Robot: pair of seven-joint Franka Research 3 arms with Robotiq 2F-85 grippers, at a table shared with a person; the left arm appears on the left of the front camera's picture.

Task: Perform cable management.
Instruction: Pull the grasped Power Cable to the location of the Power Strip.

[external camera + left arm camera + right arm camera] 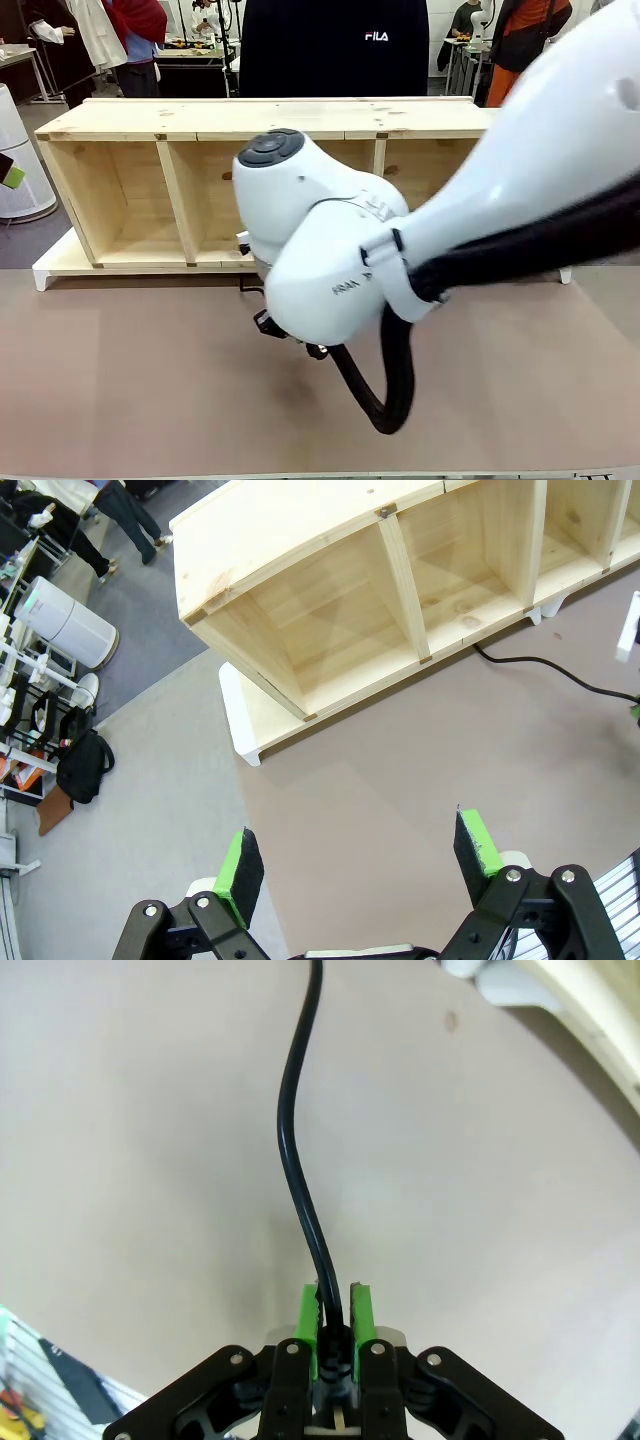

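In the front view, find the shelf point(120, 118) across the upper half of the frame, resting on the table point(130, 380). The person point(335, 50) stands behind it at top centre. In the right wrist view, the cable point(285, 1130) runs from top centre down into the right gripper point(334, 1305) at bottom centre.

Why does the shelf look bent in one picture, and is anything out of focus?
Left wrist view: the wide-angle lens bows the shelf. Front view: the shelf looks straight, but the near right arm looms huge. Right wrist view: the cable in the right claw is sharp; the top-right corner is blurred.
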